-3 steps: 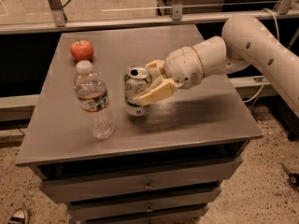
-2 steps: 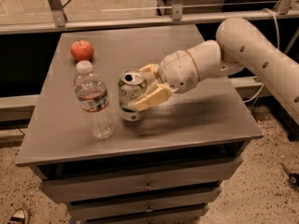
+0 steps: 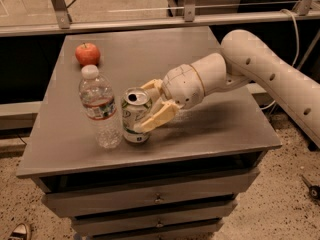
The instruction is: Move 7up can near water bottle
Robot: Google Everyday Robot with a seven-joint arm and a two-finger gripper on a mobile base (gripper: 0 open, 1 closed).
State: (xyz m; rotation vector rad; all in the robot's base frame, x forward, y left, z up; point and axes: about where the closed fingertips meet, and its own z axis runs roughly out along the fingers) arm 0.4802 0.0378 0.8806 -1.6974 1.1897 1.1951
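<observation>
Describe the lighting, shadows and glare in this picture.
Camera view: warm, dim light; the arm throws a soft shadow on the table beneath it; the tool is releasing the 7up can beside the water bottle; faint glare on the can's silver top.

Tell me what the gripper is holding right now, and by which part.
The gripper is opening around the 7up can, fingers letting go of its upper body, beside the water bottle.
</observation>
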